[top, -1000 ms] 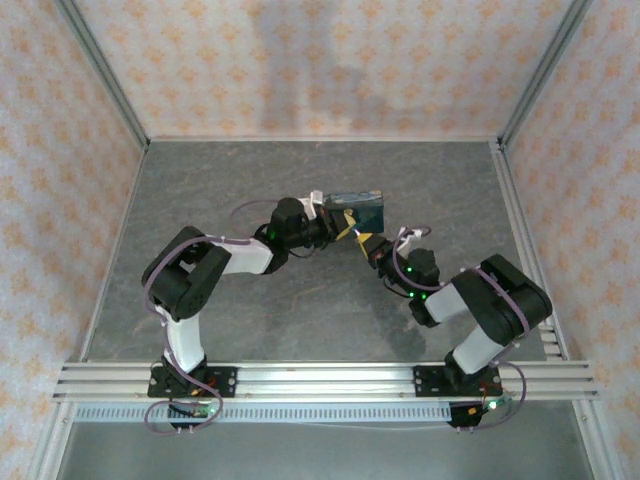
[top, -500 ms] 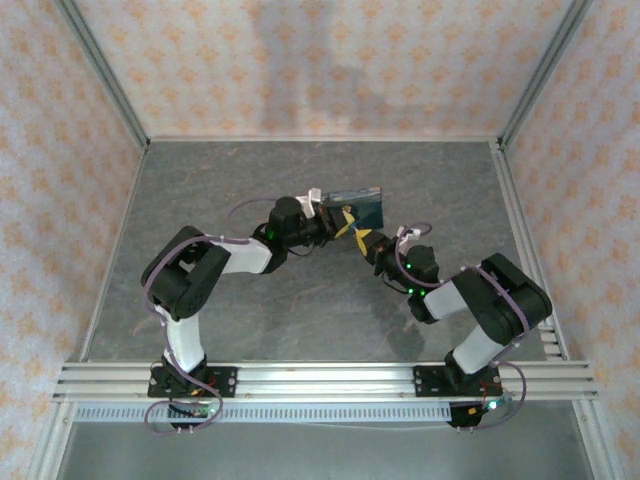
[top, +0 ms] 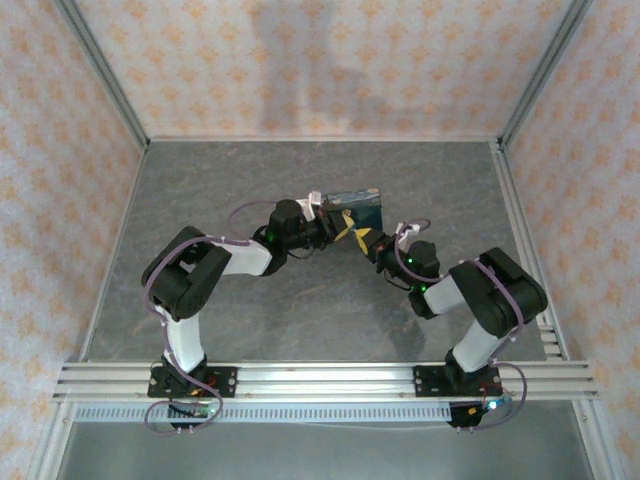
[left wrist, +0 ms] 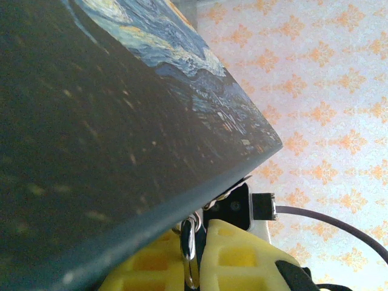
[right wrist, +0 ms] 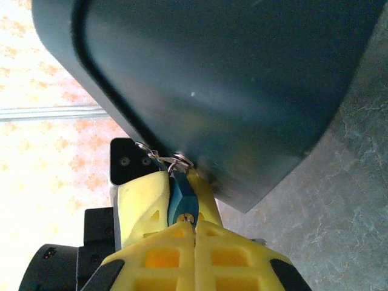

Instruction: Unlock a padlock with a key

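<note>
Your padlock (right wrist: 180, 203) is sitting as a small blue-grey block between the yellow fingers (right wrist: 142, 195) of the left gripper (top: 346, 229), which is clamping it from both sides. Its wire ring (right wrist: 179, 161) is hooking onto the lower edge of the starry-night tin (right wrist: 230, 73), and the tin is tilting above both tools. A brass spot (right wrist: 189, 217) is showing on the padlock's near end. Your right gripper (right wrist: 194, 257) is pressing right up against that spot, its two fingers lying flat together along one seam. Whether a key is pinched between them, you cannot tell. From above, the two grippers are meeting tip to tip near the middle of the grey table (top: 250, 320), just in front of the tin, with both arms bending in toward each other.
</note>
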Controlling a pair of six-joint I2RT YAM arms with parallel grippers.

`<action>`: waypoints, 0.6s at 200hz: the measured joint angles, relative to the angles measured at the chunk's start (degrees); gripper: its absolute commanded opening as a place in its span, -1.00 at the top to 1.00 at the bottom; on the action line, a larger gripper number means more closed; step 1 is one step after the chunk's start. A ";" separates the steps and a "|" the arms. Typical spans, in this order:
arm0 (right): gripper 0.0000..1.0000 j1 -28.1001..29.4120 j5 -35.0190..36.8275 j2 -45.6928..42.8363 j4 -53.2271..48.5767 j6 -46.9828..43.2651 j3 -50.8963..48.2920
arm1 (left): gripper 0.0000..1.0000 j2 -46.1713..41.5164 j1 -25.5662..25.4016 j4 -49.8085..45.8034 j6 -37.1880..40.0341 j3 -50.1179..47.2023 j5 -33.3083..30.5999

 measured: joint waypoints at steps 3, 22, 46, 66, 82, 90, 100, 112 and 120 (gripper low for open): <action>1.00 -0.02 -0.11 0.00 -0.02 -0.28 0.02 | 1.00 0.00 0.00 0.00 0.00 0.00 0.00; 1.00 -0.44 -0.92 0.00 -0.31 -2.21 0.13 | 1.00 0.00 0.00 0.00 0.00 0.00 0.00; 1.00 -0.63 -1.55 -0.11 -1.20 -3.78 0.66 | 1.00 0.00 0.02 0.00 0.00 0.00 -0.09; 1.00 -0.66 -1.70 -0.11 -1.57 -3.89 0.94 | 1.00 0.00 0.07 0.02 0.00 0.00 -0.28; 1.00 -0.66 -1.70 -0.11 -2.01 -3.65 1.27 | 1.00 0.00 0.07 0.02 0.00 0.00 -0.48; 1.00 -0.66 -1.73 -0.09 -2.75 -3.52 1.75 | 1.00 0.00 0.04 0.02 0.00 0.00 -0.83; 1.00 -0.66 -1.79 -0.02 -3.80 -3.43 2.56 | 1.00 0.00 0.04 0.04 0.00 0.00 -1.55; 1.00 -0.59 -1.95 0.11 -5.25 -3.48 3.63 | 1.00 0.00 0.02 0.07 0.04 0.00 -2.14; 1.00 -0.61 -1.95 0.11 -6.14 -3.50 4.11 | 1.00 0.00 0.02 0.02 0.07 0.00 -2.73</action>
